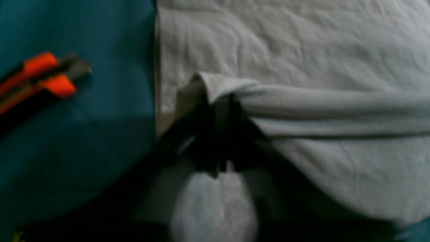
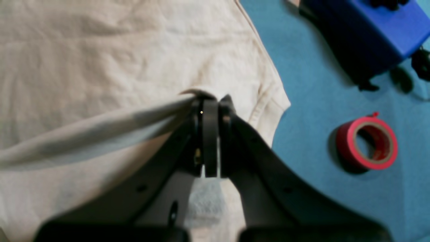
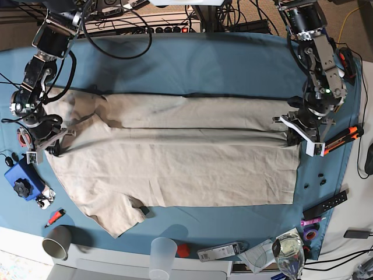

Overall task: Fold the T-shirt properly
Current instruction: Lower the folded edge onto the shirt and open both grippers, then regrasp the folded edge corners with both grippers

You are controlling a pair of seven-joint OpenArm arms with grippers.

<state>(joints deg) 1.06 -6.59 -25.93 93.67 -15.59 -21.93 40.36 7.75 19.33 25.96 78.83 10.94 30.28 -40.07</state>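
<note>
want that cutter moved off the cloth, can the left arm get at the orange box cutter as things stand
Probably yes. The box cutter lies in the open on the blue cloth right beside the left gripper, nothing between them. But that gripper looks to have a fold of the t-shirt between its fingers, so it should let go first.

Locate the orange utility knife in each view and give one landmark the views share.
Left wrist: orange utility knife at the left edge, on the blue cloth, left of the T-shirt.
Right wrist: not in it.
Base: at the right edge, beside the left tool.
Shared landmark: the T-shirt's raised fold.
</note>
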